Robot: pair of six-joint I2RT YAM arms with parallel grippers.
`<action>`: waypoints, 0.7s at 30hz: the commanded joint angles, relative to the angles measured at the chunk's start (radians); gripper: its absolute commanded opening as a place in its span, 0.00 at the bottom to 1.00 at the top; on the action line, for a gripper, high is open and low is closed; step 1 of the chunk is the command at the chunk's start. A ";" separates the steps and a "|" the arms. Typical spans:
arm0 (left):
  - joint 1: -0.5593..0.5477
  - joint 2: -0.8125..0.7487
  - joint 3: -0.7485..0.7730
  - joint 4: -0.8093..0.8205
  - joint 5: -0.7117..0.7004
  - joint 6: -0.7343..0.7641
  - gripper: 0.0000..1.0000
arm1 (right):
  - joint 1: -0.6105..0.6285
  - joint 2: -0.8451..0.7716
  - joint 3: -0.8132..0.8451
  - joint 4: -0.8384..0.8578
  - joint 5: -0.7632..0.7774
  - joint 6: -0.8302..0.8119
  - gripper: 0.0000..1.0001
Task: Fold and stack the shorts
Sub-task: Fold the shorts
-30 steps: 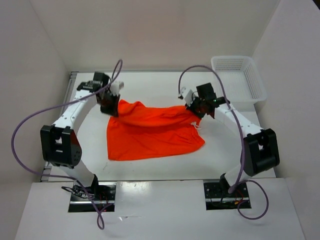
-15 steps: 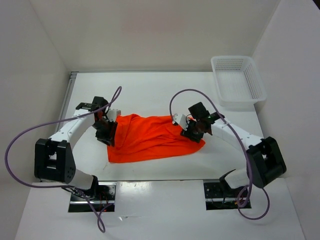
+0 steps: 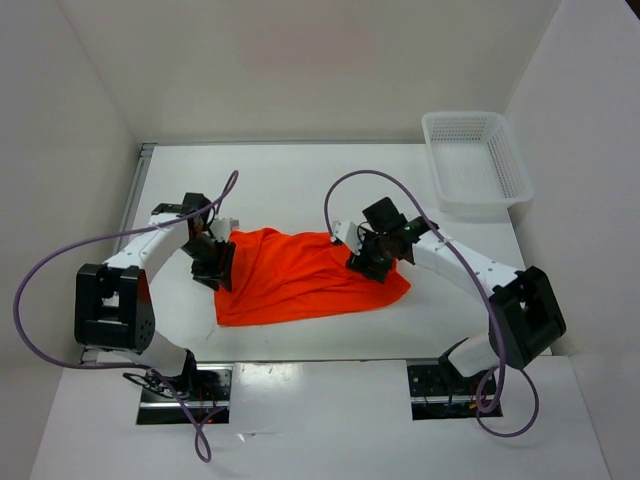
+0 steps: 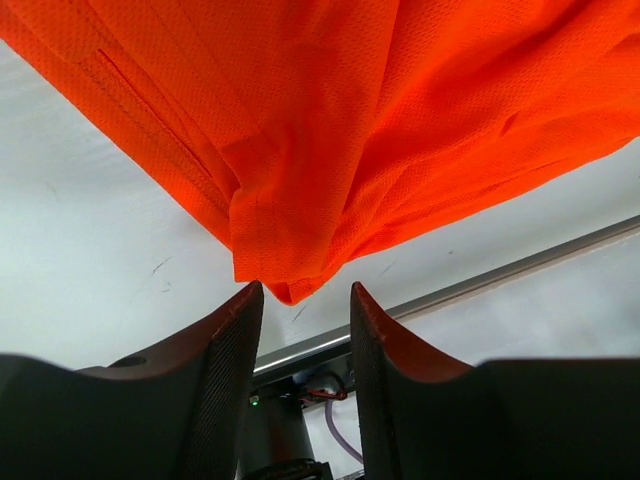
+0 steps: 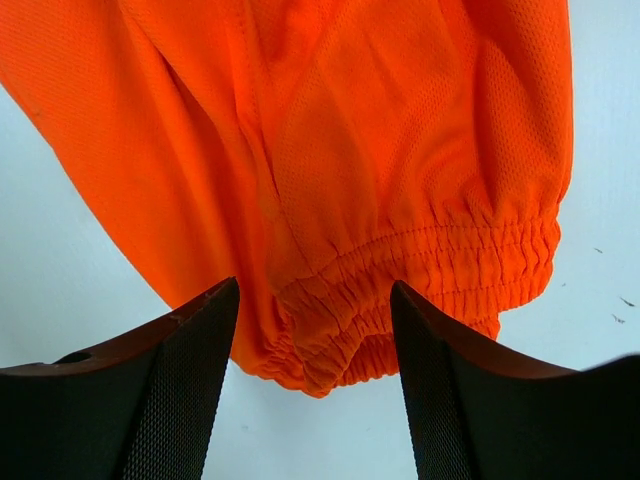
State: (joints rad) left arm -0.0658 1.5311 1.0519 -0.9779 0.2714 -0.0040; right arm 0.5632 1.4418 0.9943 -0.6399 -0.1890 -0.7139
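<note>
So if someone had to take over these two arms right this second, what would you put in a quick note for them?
Left end effector: open, with a corner of the orange shorts at its fingertips, not clamped.
Right end effector: open, straddling the elastic waistband.
The shorts lie on the table between the arms in loose layers. One fold looks made.
The white basket sits apart at the far right corner.
Left to do: probably smooth, fold again, then stack.

shorts (image 3: 300,280): one orange pair
basket (image 3: 436,165): one, white mesh
grippers: two, the left gripper (image 3: 213,268) and the right gripper (image 3: 365,262)
purple cables (image 3: 60,250): two, one per arm
</note>
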 commanded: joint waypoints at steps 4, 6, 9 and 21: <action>-0.020 0.034 -0.064 0.048 -0.027 0.004 0.49 | 0.017 0.040 -0.026 0.074 0.072 0.005 0.65; -0.020 0.063 -0.075 0.094 -0.072 0.004 0.49 | 0.017 0.081 -0.026 0.107 0.094 0.031 0.65; -0.020 0.092 -0.056 0.152 -0.150 0.004 0.49 | 0.017 0.091 -0.036 0.129 0.108 0.031 0.60; -0.020 0.158 -0.050 0.127 -0.029 0.004 0.26 | 0.017 0.091 -0.056 0.138 0.129 0.033 0.19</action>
State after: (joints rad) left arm -0.0845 1.6775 1.0100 -0.8227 0.1864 -0.0044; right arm 0.5720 1.5372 0.9512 -0.5358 -0.0853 -0.6773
